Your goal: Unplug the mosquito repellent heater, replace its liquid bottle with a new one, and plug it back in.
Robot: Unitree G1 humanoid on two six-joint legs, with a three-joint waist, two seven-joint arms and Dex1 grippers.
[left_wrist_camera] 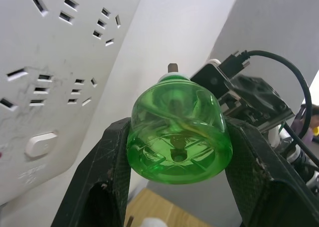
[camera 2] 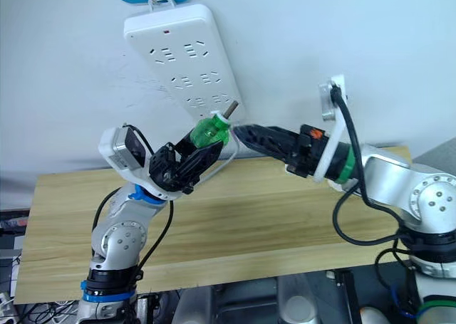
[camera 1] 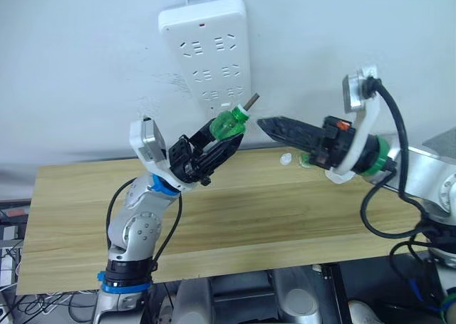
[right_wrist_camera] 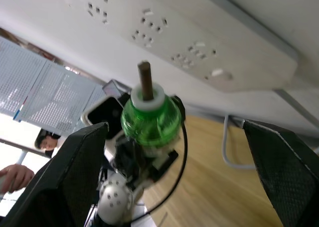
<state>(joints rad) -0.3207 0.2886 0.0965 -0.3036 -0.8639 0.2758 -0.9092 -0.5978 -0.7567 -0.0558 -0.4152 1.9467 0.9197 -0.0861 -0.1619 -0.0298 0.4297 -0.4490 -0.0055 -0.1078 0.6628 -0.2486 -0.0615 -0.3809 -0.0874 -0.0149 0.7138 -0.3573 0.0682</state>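
Wooden table (camera 1: 235,217), white wall | left hand (camera 1: 226,140) grips bottle (camera 1: 229,123) | right hand (right_wrist_camera: 174,187) wide

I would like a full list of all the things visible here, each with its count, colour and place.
green bottles: two, one translucent green with a white collar and bare dark wick, held up in front of the power strip by the left gripper, the other on the table, partly hidden by the right gripper.
power strip: one, white, hanging on the wall above the table.
table: one, light wood, below both arms.
small white piece: one, on the table near the wall; too small to identify.
person's hand: one, at the edge of the right wrist view.
left gripper: black fingers shut on the bottle.
right gripper: black fingers open, pointing at the bottle.
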